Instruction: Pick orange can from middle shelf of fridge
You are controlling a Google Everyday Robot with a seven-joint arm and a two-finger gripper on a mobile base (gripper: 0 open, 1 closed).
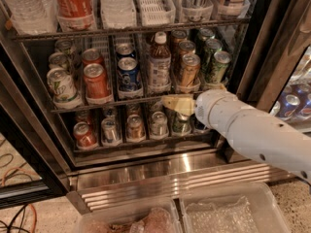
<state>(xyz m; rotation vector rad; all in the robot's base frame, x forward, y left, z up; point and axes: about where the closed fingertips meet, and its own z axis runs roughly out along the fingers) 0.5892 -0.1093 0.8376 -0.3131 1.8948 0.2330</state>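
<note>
Just below the front edge of the middle shelf, the gripper hangs in the open doorway of the fridge, pointing left on the end of a white arm that reaches in from the lower right. It sits in front of the small cans on the bottom rack, and from this angle I cannot tell whether it is open or closed; it has hold of nothing that can be seen.

The orange can stands upright at the front of its lane on the middle shelf, slightly above and to the right of the gripper's tip and apart from it. More cans of the same colour line up behind it. To its left stands a bottle of brown drink, then a blue can and a red can. A pale green-and-white can is nearest the left wall. Right of the orange can is a lane of green cans.

Large drink containers stand on the rack above, with one lane empty. Below the ribbed steel base, two clear plastic bins lie side by side.
</note>
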